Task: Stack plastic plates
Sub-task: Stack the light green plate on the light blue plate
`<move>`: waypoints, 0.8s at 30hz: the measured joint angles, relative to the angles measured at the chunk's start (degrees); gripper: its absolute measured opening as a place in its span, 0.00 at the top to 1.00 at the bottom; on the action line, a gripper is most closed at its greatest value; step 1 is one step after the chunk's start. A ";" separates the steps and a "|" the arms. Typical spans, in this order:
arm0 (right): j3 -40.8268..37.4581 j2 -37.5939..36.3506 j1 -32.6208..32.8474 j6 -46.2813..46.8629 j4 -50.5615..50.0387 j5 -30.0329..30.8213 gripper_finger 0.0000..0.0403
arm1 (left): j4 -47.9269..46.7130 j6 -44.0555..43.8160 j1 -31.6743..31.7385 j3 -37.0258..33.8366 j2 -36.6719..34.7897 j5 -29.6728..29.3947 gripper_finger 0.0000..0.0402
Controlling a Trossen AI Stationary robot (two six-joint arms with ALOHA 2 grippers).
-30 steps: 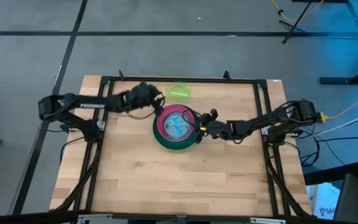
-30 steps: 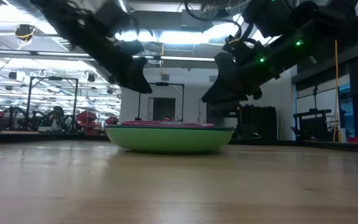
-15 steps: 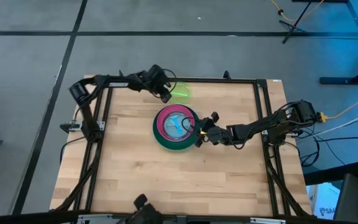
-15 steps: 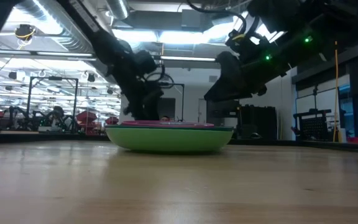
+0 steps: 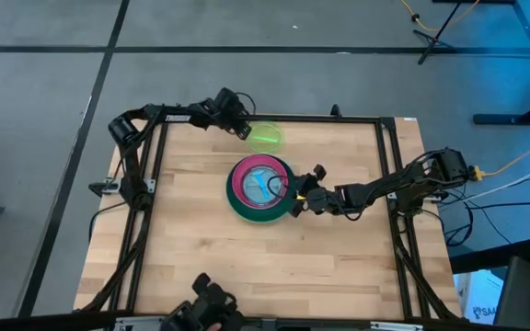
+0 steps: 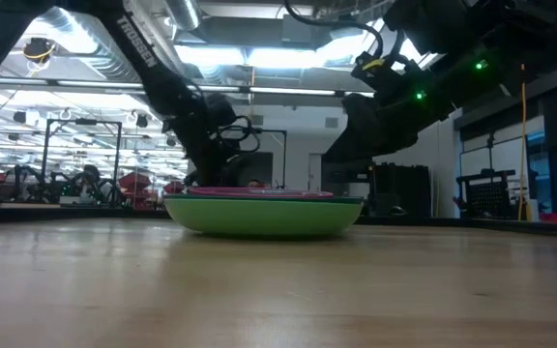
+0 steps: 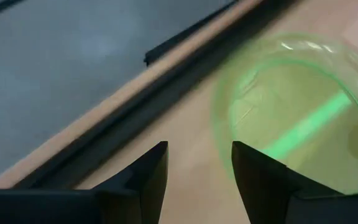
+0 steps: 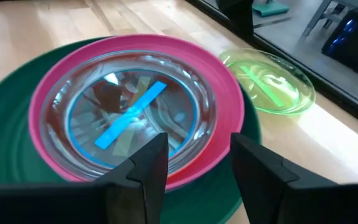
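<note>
Stack of round plastic plates at the table's middle: dark green widest at the bottom, magenta above it, clear smaller plates nested on top with a teal streak showing through. Single small translucent lime plastic plate lying apart near the far edge of the light wooden table, beside the dark frame rail. Left gripper just beside that lime plate, on its left side, with fingers part open and empty; in the left wrist view the lime plate sits just ahead of and to one side of the fingertips, not between them. So: plate lying toward the table's centre from the left gripper, round and flat with no long axis, rim the only thing to pinch. Left arm clearly nearer to it than the right. Right gripper at the stack's right edge, hovering above the rim in the low view, fingers apart and holding nothing. Compared with a second ago: left arm swung from over the stack out to the table's far edge, jaws opened further on the way; right gripper hardly shifted; stack and lime plate in the same places.
</note>
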 joint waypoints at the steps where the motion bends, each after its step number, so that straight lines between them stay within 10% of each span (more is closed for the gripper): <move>1: 0.00 0.00 0.00 -0.24 -0.07 0.40 0.59 | 0.50 -0.94 0.77 0.02 0.53 1.48 0.57; 24: 0.00 0.00 0.00 -3.27 -0.07 0.78 0.59 | 1.29 0.24 -0.33 0.66 5.13 12.32 0.58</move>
